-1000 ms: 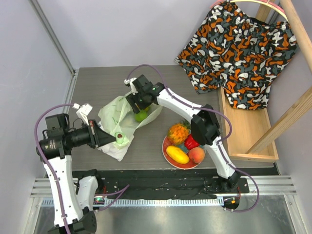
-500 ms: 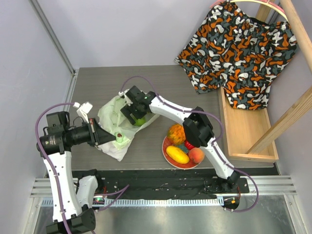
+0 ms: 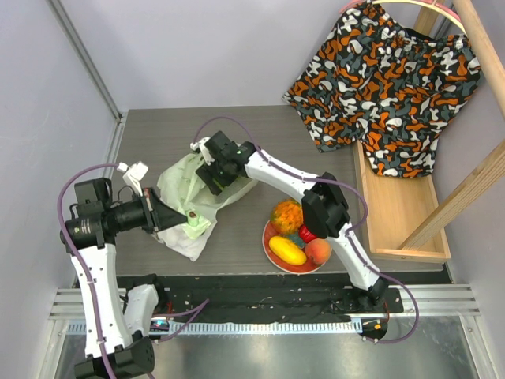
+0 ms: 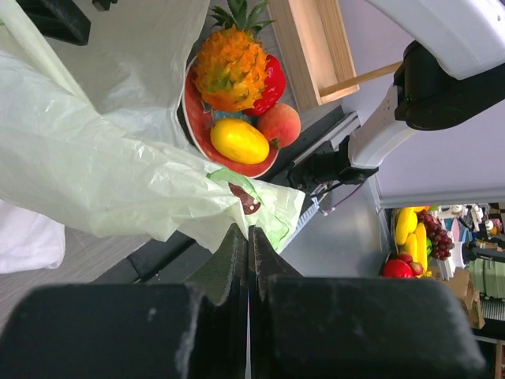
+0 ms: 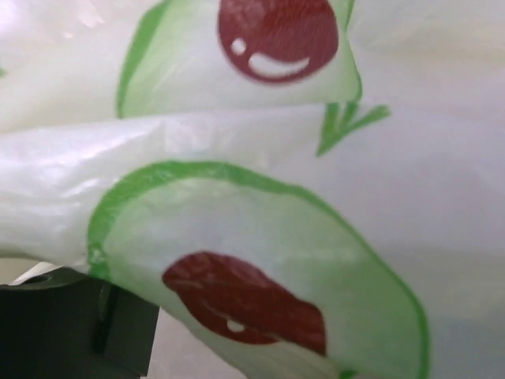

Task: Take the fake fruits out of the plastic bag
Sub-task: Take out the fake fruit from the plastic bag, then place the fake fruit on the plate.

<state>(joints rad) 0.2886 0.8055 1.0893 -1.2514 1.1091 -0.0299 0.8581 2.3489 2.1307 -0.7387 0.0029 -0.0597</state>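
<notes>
The left claw [image 4: 243, 238] is clamped on the plastic bag's [image 4: 95, 174] edge. The right claw [image 3: 215, 174] is among its folds, and it is apart.

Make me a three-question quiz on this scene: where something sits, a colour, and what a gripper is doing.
1. Where is the red plate? A. Right of the plastic bag. B. Inside the bag. C. Left of the bag.
2. What colour is the oval fruit at the plate's near edge? A. Blue. B. Yellow. C. Purple.
3. What is the left gripper doing? A. Hanging open. B. Holding the plate. C. Pinching the bag.
Answers: 1 A, it lies right of the bag. 2 B, it is plainly yellow. 3 C, it is shut on the bag's edge.
</notes>
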